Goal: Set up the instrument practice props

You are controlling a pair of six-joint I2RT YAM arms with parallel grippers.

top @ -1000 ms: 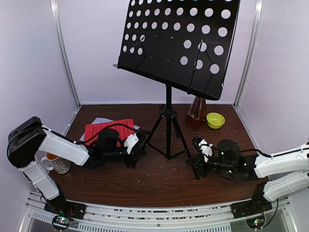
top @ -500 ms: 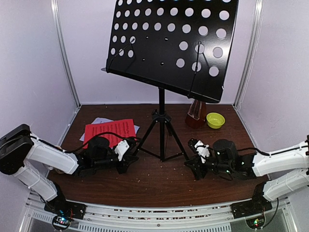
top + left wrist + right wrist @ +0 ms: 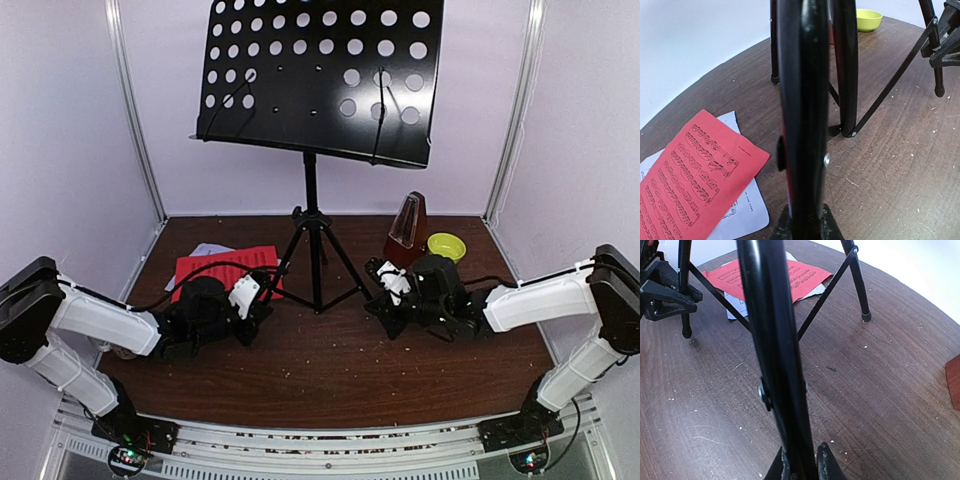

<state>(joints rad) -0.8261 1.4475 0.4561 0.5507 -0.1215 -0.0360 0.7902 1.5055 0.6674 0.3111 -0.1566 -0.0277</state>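
Clamping legs of the music stand (image 3: 320,80) in left gripper (image 3: 263,304) and right gripper (image 3: 379,301), I judge the red sheet (image 3: 212,270) at nine o'clock unmounted.

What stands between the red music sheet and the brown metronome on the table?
The music stand's tripod, legs spread, stands between the red sheet and the metronome; the top external view shows this.
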